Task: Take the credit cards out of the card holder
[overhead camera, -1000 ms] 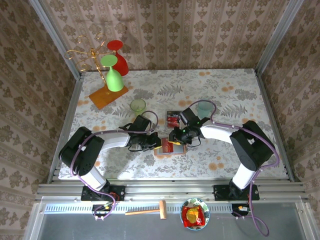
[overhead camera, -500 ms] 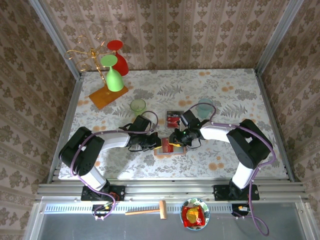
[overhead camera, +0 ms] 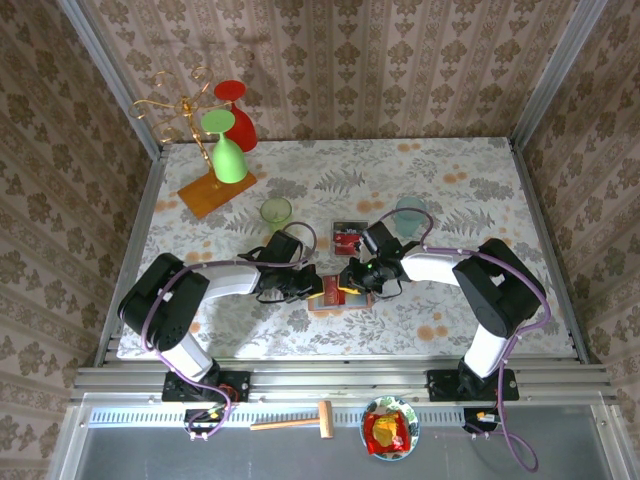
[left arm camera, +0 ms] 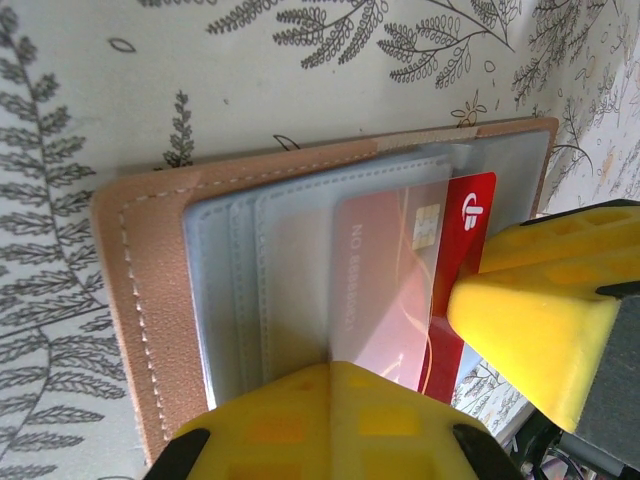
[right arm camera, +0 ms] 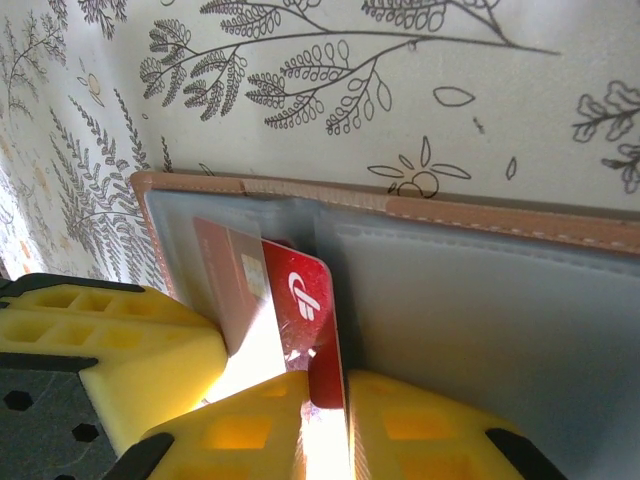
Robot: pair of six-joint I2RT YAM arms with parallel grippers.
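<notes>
Our right claw [right arm camera: 325, 400] has its two fingers nearly together on the free end of the red card [right arm camera: 300, 290], which sticks partway out of a grey pocket near the fold of the card holder [right arm camera: 500, 215]. Our left claw [left arm camera: 330, 400] is closed on the edge of the card holder's other half (pinning it down, we judge). The card holder lies open and flat on the tabletop [overhead camera: 450, 180], between the two claws and near the tabletop's front edge. A small clear box [overhead camera: 347, 237] sits just beyond the card holder.

We judge the step in hand to be the first pull: the card is not yet gripped and mostly tucked in. The next move calls for a firm pinch and a straight draw along the pocket, away from the fold's far side, while the left claw holds the card holder from sliding or lifting.
</notes>
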